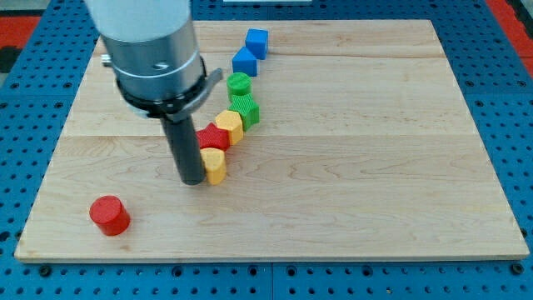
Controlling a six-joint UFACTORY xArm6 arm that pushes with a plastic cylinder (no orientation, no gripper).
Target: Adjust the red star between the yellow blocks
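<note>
Nearest the view's bottom sits a red cylinder (109, 215), alone on the wooden surface (350, 192) and well apart from everything else. This arm has no fingers to spread or pinch; it ends in a dark rod, and my tip (192, 181) rests on the surface just at the left of the block cluster.

Touching or almost touching my tip on its right is the lower yellow block (215, 164). Just above that, toward the view's top right, lies the red star (213, 137), partly hidden behind the rod. Beyond the star sits the upper yellow block (229, 126), so the star is already wedged between the two yellows, pressed close to both.

The relation that matters: the star lies up and slightly right of my tip, while the line of yellow, red, yellow runs diagonally toward the view's top right. I judge any nudge should come from the left side, gently, so the yellows are not scattered.

Farther along that diagonal stand a green block (245, 110), a green cylinder (239, 83), and a blue triangular block and a blue cube.
</note>
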